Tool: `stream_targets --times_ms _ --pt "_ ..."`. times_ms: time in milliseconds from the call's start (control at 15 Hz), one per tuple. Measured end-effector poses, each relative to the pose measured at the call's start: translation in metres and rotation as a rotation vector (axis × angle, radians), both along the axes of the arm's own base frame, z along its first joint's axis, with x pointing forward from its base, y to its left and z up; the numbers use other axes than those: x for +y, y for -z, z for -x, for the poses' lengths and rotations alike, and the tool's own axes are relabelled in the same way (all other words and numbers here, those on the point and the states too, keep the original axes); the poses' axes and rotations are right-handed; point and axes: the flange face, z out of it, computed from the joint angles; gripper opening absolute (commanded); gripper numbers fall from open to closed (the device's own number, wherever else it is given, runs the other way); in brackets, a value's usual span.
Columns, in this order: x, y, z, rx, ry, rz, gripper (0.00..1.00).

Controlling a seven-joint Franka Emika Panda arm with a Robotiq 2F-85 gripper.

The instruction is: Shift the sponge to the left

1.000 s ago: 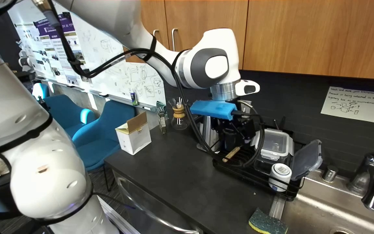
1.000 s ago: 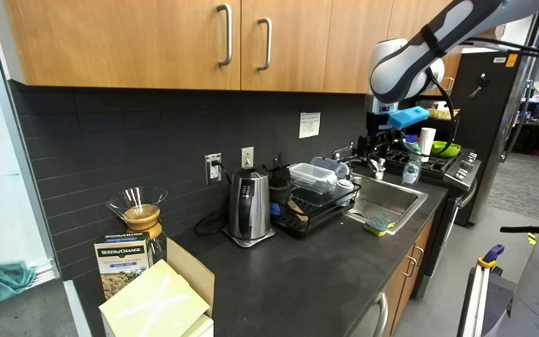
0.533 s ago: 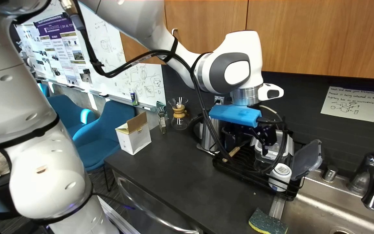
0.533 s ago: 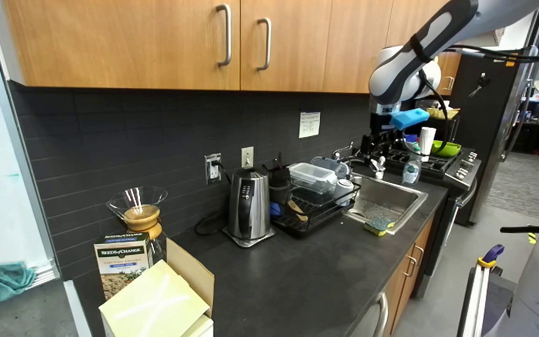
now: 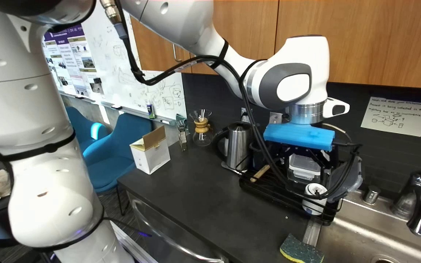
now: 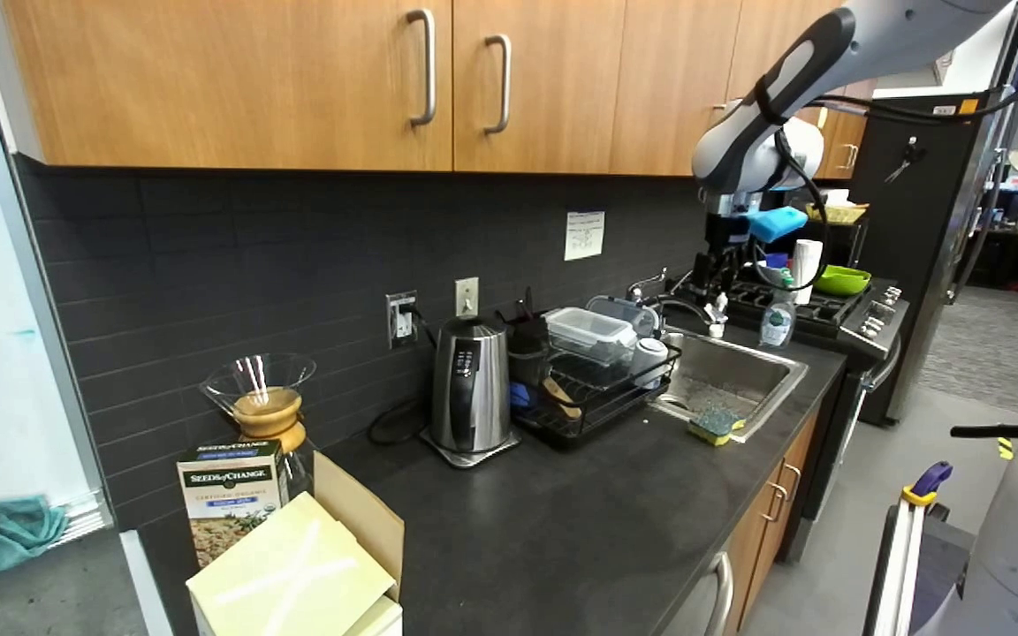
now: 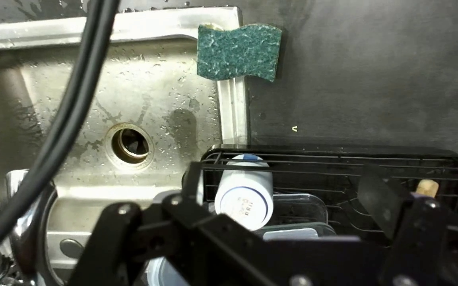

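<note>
The sponge has a dark green scouring top and a yellow underside. It lies flat at the sink's corner, partly on the counter and partly over the metal sink rim, in both exterior views (image 5: 302,250) (image 6: 715,424). In the wrist view the sponge (image 7: 239,51) is at the top middle, with its green side up. My gripper (image 7: 286,192) is open and empty, its fingers wide apart. It hangs above the dish rack, well apart from the sponge. In an exterior view the gripper's black body shows under the blue cover (image 5: 299,136).
The black dish rack (image 7: 372,153) holds a white cup (image 7: 247,190) and clear containers below my gripper. The sink (image 5: 345,237) and faucet (image 5: 420,204) are beside it. A kettle (image 6: 471,389), glass coffee maker (image 6: 270,415) and cardboard box (image 5: 151,153) stand along the counter.
The arm and gripper have moved along the counter toward the sink, from over the kettle end of the rack to over its cup end. The sponge has not moved.
</note>
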Motion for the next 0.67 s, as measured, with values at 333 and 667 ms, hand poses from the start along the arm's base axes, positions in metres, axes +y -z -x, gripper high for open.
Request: stream_targets --times_ms 333,667 --pt "-0.026 0.016 0.006 0.022 -0.031 -0.015 1.0" --pt "-0.04 0.043 0.008 0.041 -0.004 -0.02 1.0"
